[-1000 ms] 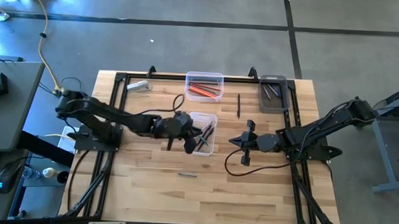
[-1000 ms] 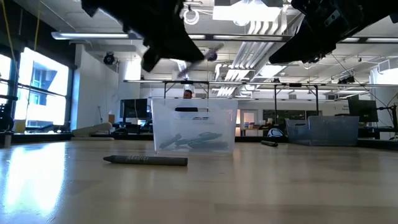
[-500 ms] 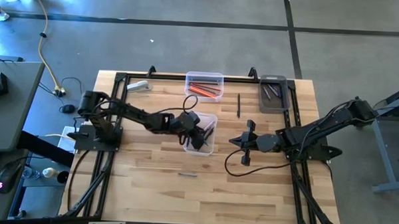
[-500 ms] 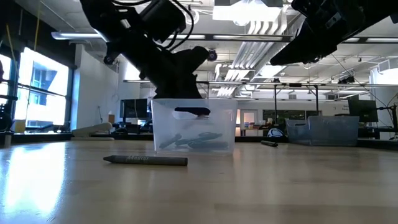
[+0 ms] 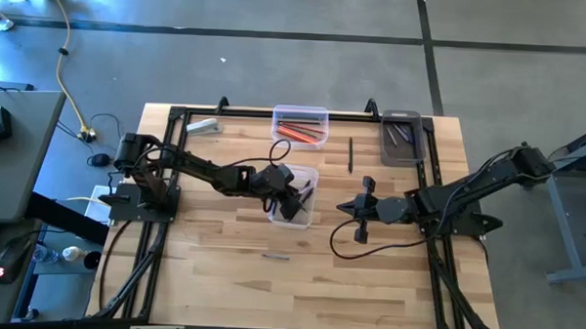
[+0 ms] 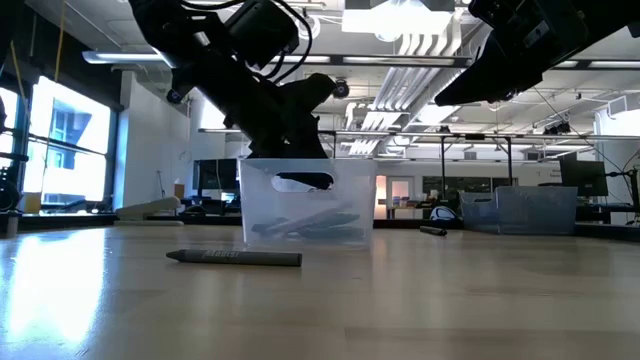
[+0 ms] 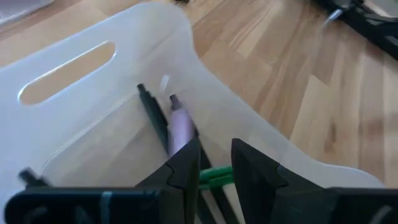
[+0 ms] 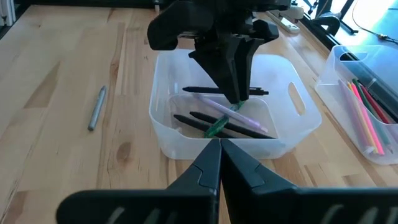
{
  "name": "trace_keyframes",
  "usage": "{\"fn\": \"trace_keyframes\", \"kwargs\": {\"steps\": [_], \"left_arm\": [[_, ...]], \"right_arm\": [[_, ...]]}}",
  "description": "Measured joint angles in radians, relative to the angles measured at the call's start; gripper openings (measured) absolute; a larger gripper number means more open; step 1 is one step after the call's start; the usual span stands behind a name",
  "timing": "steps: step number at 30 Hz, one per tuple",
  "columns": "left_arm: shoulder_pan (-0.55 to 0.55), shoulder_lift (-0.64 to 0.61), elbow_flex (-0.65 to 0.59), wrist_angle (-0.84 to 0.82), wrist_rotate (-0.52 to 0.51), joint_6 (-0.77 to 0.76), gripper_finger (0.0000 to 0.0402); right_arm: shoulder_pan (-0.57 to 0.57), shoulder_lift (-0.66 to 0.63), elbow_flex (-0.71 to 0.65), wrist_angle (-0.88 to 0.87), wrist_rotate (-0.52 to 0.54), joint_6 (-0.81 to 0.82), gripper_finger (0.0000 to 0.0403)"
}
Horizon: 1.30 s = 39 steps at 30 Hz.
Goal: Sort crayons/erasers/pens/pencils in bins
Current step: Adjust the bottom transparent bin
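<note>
My left gripper (image 5: 290, 202) (image 7: 214, 146) reaches down into the middle clear bin (image 5: 312, 175) (image 8: 165, 134), its fingers open a little. Under it lie a lilac pen (image 7: 180, 124) (image 8: 227, 111), a green pen (image 8: 217, 127) and black pens (image 8: 211, 121) on the bin's floor. A grey crayon (image 5: 276, 255) (image 6: 235, 257) lies flat on the table in front of the bin. My right gripper (image 5: 348, 208) (image 8: 219, 144) hangs shut to the right of that bin, holding nothing. My left gripper comes into the bin slanting down from the table's left. Its open fingers (image 7: 186, 165) stand over the near end of the lilac pen (image 7: 181, 138), which lies on the bin floor. I cannot tell whether a finger touches it.
A clear bin (image 5: 300, 126) with red and orange sticks stands at the far edge, and a dark grey bin (image 5: 402, 137) sits at the far right. Between them a black pencil (image 5: 351, 154) lies on the wood. A pale object (image 5: 203, 125) lies at the far left.
My left gripper has gone down and toward the table's right, into the middle clear bin, and is still moving there. The bin has shifted slightly on the table.
</note>
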Motion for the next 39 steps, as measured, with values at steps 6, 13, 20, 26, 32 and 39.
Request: {"fn": "trace_keyframes", "kwargs": {"steps": [6,13,20,26,32,39], "left_arm": [[-0.004,-0.034,0.018,-0.002,0.05,0.087,0.0073],[-0.062,-0.232,0.023,-0.223,0.1,0.283,0.0028],[-0.213,-0.431,0.009,-0.591,-0.072,0.274,0.0004],[-0.331,-0.463,-0.177,-0.576,-0.111,0.118,0.0001],[-0.348,-0.433,-0.334,-0.251,-0.111,0.104,0.0],[-0.273,-0.342,-0.348,-0.026,-0.059,0.168,0.0]], "right_arm": [[0.0,0.0,0.0,-0.005,0.0,0.0,0.0],[0.0,0.0,0.0,-0.102,0.0,0.008,0.0],[0.0,0.0,0.0,-0.134,0.0,0.024,0.0],[0.0,0.001,0.0,-0.114,-0.003,0.024,0.0],[0.0,0.001,0.0,-0.066,-0.006,0.017,0.0],[0.0,0.001,0.0,-0.045,-0.006,0.016,0.0]]}}
